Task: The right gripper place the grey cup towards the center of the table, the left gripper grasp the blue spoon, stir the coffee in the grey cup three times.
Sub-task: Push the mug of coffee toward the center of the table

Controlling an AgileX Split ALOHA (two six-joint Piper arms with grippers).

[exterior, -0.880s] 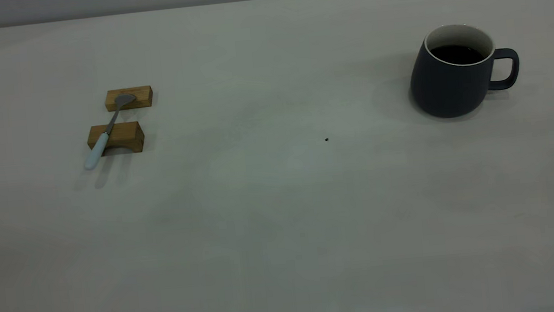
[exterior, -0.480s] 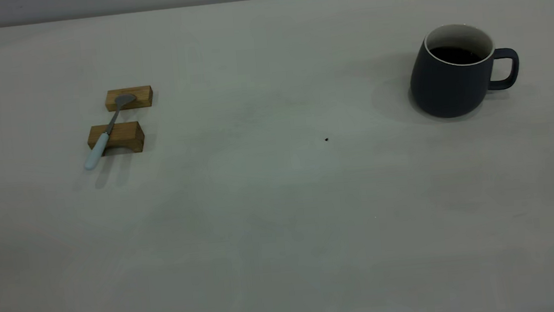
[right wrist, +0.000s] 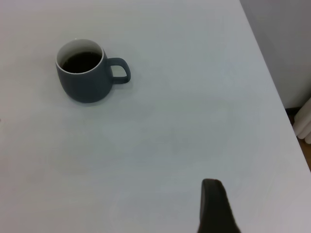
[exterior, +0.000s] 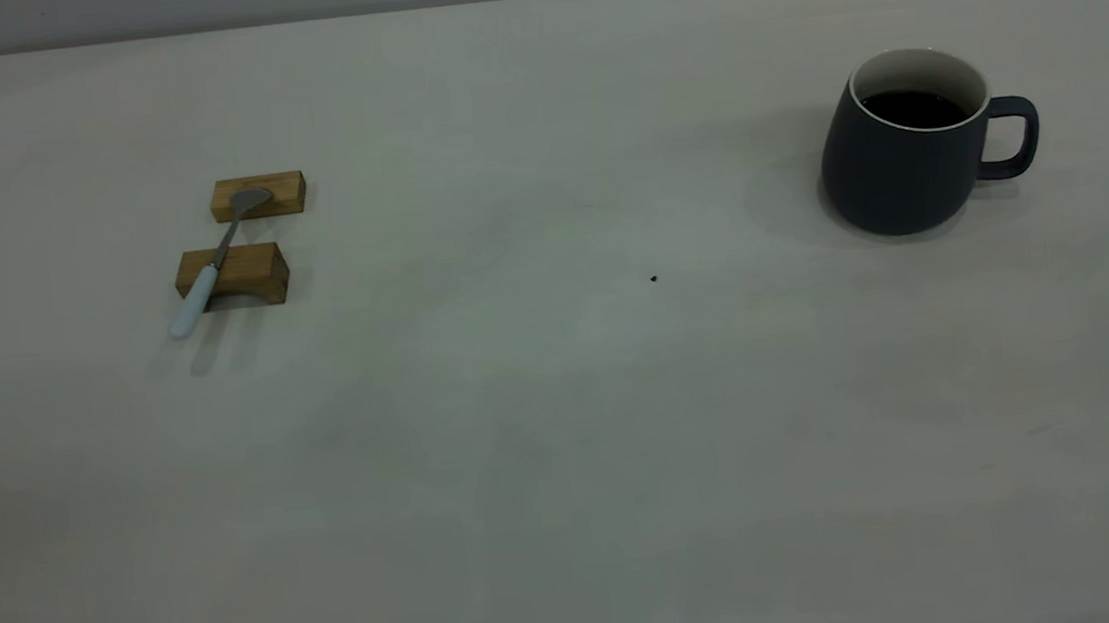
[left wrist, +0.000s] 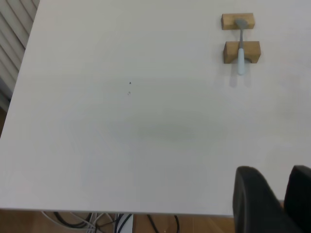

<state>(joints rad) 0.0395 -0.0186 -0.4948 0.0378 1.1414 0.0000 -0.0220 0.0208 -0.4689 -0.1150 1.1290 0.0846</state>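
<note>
The grey cup (exterior: 904,170) stands upright at the table's (exterior: 567,451) far right, its handle pointing right, and holds dark coffee (exterior: 913,107). The blue spoon (exterior: 210,271) lies at the far left across two wooden blocks. Neither arm appears in the exterior view. In the left wrist view the left gripper (left wrist: 274,177) hovers at the table's edge, far from the spoon (left wrist: 240,53), with a narrow empty gap between its fingers. In the right wrist view only one finger (right wrist: 214,204) of the right gripper shows, well away from the cup (right wrist: 87,80).
Two tan wooden blocks (exterior: 258,196) (exterior: 245,273) carry the spoon. A tiny dark speck (exterior: 653,279) lies near the table's middle. Cables (left wrist: 97,221) hang below the table's edge in the left wrist view.
</note>
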